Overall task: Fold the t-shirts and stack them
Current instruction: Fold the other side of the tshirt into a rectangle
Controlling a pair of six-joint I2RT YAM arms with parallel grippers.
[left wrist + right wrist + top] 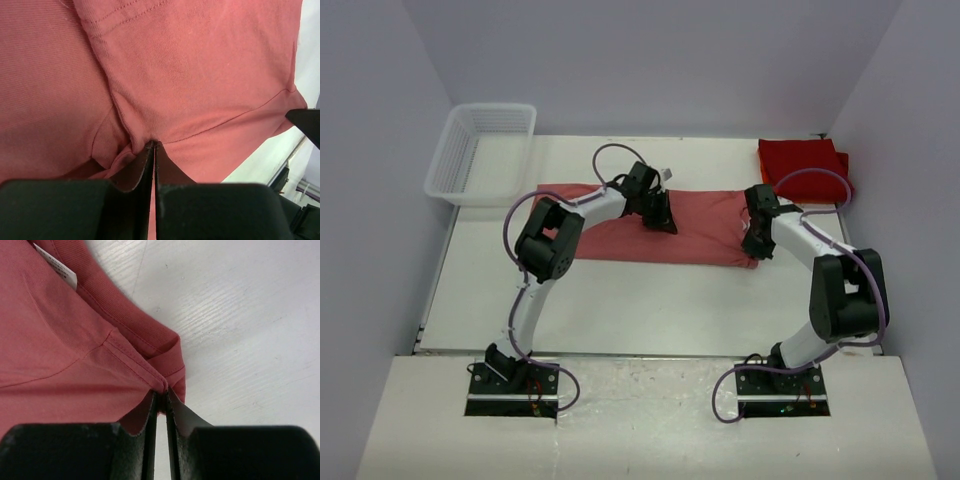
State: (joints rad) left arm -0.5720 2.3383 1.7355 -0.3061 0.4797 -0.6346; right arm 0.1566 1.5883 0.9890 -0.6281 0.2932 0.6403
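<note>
Two robot arms are working a faded salmon-red t-shirt (700, 235) that is lying sideways across the middle of the white table (620, 300), its neck end pointing right. The left gripper (154, 150) is pinching a gathered fold of cloth near the middle of the garment, fingers pressed together with fabric bunching between them. The right gripper (162, 399) is clamping the shirt's near right corner, its narrow fingers biting the cloth where a shoulder seam is meeting the ribbed collar (125, 325); a white label (57, 270) is showing just inside the neckline. A stack of deep red folded t-shirts (803, 162) is sitting at the far right corner, well apart from the salmon one, while a white mesh basket (450, 170) is standing at the far left.

The step in hand appears to be a fold of this shirt, with both grips already taken and the cloth not yet lifted clear of the table. The next move is likely calling for both grippers to be letting go and shifting toward the shirt's far edge, leaving the shirt lying in the same place
</note>
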